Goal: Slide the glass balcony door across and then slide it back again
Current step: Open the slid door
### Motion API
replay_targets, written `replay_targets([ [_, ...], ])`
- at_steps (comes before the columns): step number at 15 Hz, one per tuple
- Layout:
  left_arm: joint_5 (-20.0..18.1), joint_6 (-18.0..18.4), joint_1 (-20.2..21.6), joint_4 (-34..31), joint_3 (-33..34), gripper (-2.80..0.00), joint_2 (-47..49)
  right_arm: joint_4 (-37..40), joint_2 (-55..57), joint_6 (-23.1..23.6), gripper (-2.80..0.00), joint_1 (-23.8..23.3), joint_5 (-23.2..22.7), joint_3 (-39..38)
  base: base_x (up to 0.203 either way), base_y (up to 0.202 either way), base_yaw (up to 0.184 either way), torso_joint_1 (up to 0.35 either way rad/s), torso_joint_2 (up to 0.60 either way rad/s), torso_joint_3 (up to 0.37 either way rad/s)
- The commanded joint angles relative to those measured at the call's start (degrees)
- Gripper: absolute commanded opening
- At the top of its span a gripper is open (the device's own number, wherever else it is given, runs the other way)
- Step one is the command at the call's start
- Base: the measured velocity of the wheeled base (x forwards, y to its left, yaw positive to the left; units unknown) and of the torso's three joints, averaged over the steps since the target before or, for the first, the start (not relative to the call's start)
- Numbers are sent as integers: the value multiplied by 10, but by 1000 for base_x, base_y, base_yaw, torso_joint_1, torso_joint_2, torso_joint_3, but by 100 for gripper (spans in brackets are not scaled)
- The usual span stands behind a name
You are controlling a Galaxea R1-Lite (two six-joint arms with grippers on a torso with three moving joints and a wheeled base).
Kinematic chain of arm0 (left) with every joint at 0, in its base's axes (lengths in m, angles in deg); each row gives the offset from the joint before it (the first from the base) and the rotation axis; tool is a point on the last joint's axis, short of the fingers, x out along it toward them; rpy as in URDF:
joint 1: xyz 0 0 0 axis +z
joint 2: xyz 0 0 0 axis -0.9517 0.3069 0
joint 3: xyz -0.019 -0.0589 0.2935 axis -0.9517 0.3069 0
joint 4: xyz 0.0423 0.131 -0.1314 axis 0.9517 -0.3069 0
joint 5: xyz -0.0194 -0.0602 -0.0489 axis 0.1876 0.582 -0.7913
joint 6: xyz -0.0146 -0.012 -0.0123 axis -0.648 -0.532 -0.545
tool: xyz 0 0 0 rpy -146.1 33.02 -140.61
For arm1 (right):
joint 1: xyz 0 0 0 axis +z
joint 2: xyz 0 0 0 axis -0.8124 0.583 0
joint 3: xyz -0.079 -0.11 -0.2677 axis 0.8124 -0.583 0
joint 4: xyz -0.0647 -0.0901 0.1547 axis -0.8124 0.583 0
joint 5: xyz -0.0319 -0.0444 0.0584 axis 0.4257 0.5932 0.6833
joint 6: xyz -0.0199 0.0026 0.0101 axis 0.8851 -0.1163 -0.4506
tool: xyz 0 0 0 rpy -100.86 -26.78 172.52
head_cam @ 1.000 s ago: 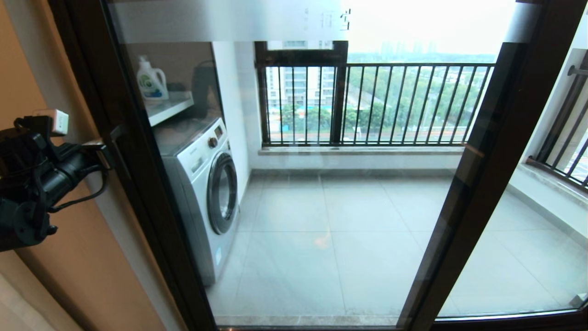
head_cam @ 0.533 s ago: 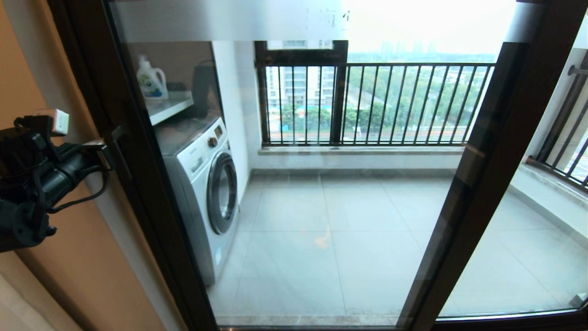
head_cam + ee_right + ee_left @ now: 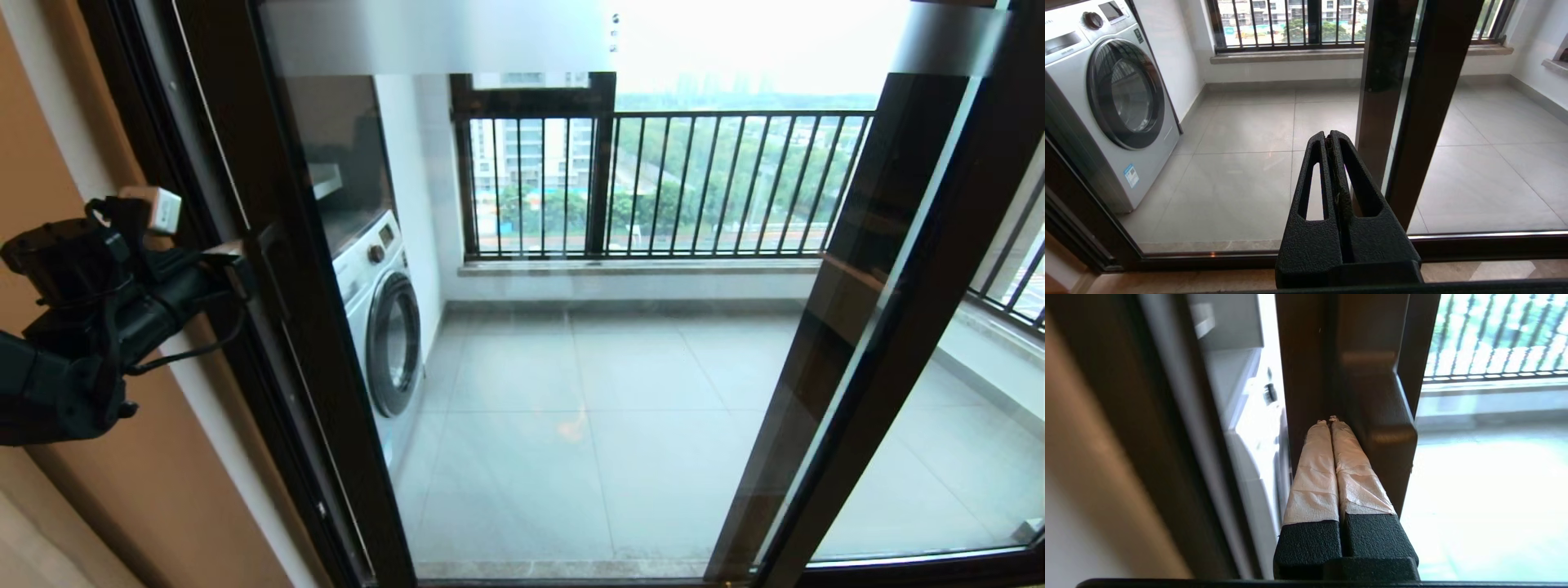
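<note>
**Door pushed by the left pincer at its handle**

The left pincer (image 3: 1331, 421), fingers pressed together with nothing between them, is tucked behind the handle (image 3: 1378, 416) on the door's (image 3: 269, 269) left stile, at the left of the head view. To slide well, I judge it should press flat and level along the track, staying hooked by the handle. The right pincer (image 3: 1331, 141) is likewise closed and empty, low before the glass, idle. Writing on the frosted strip (image 3: 441, 37) and the washer's (image 3: 1110, 98) blue sticker is too small to read.
</note>
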Motion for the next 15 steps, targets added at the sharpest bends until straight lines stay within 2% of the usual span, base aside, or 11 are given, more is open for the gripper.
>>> replay_targets([
  [1,12,4,-5,2,0,-280,-1,0,0,0,-280,0,0,-5,0,0,0,0,0,0],
  [4,32,21,-27,2,3,-280,-6,0,0,0,-280,0,0,-5,0,0,0,0,0,0],
  [8,59,41,-80,2,25,-280,-11,0,0,0,-280,0,0,-5,0,0,0,0,0,0],
  [12,96,42,-132,2,16,-280,-5,0,0,0,-280,0,0,-5,0,0,0,0,0,0],
  [15,100,42,-149,2,13,-280,-6,0,0,0,-280,0,0,-5,0,0,0,0,0,0],
])
